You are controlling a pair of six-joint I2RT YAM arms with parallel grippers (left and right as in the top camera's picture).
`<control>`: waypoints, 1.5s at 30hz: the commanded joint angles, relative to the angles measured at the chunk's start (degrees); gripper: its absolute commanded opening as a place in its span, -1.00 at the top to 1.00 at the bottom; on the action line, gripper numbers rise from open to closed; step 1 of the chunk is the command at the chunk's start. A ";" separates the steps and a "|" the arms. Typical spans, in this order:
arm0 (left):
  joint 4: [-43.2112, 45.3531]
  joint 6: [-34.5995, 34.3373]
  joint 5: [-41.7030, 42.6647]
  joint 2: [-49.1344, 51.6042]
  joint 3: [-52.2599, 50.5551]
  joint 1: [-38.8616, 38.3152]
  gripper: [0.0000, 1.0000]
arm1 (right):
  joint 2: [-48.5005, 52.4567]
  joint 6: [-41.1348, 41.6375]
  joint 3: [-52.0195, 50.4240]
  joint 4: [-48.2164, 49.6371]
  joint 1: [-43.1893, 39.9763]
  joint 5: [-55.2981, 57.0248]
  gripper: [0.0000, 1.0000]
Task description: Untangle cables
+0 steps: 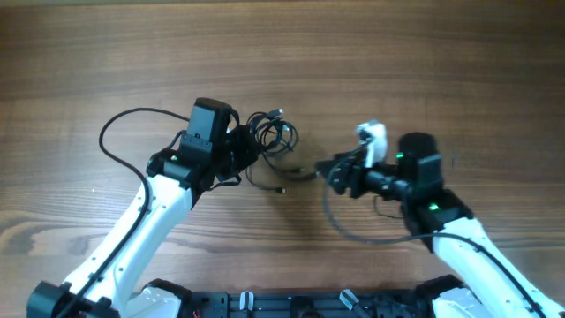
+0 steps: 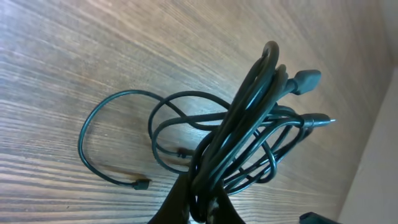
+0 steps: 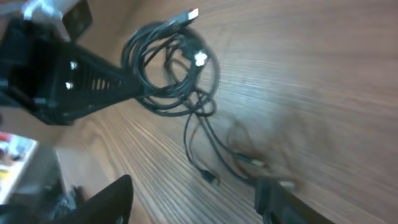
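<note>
The cables (image 1: 272,132) form one knotted black bundle at the middle of the wooden table. My left gripper (image 1: 243,146) is shut on the bundle's left side. In the left wrist view the bundled cables (image 2: 249,124) rise from between the closed left gripper (image 2: 202,208), and one loose strand loops left to a small plug (image 2: 143,183). My right gripper (image 1: 327,170) stands open just right of the trailing strands. In the right wrist view its fingers (image 3: 112,199) are wide apart, with nothing between them. A plug end (image 3: 213,179) hangs in the air ahead of them.
The left arm's thick black cable (image 1: 115,132) arcs out to the left. The right arm's own cable (image 1: 344,225) loops through the air by the right gripper. A white part (image 1: 372,137) sits on the right wrist. The arms' bases (image 1: 291,305) line the near edge.
</note>
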 commanded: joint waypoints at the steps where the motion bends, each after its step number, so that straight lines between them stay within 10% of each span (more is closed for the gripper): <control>1: 0.35 1.29 -2.05 -2.08 0.22 -2.03 0.92 | -0.68 2.05 2.93 -0.28 9.92 23.30 -0.43; 20: 1.27 -0.66 2.43 -2.10 0.22 -11.04 0.92 | 8.85 17.75 3.54 -4.70 17.90 55.39 -0.36; 33: -0.13 -0.20 0.04 -10.80 0.22 -10.93 0.92 | 8.87 24.09 3.54 -20.63 -3.30 45.24 -0.40; 45: -1.99 -0.24 -5.88 -12.31 0.20 -10.95 0.92 | 2.60 11.06 3.56 -21.64 -6.29 31.56 -0.54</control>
